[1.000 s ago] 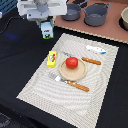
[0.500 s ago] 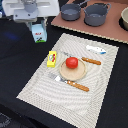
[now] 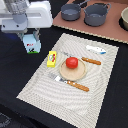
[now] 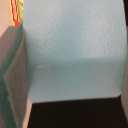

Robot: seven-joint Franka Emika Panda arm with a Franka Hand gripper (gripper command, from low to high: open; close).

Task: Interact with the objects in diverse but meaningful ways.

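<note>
While the end effector (image 3: 31, 41) hung over the dark table (image 3: 10, 75) off the placemat's (image 3: 75, 100) corner, toward the exterior view's left, it held the pale blue carton (image 3: 32, 45) clamped between its fingers, clear of the surface as far as the exterior view showed. The wrist view was filled by one pale face of the carton (image 4: 75, 50), pressed close to the camera.

Handling judgement: toy-sized carton, likely light and hollow; flat smooth walls could slip or dent under a hard squeeze. Best hold looked to be across two opposite flat faces, near mid-height.

The red tomato (image 3: 72, 62) sat on the round plate (image 3: 75, 75); round and smooth, it would likely roll if nudged. The yellow packet (image 3: 51, 58) lay just beside the plate; the white tube (image 3: 96, 49) lay well apart, near the mat's far edge.
</note>
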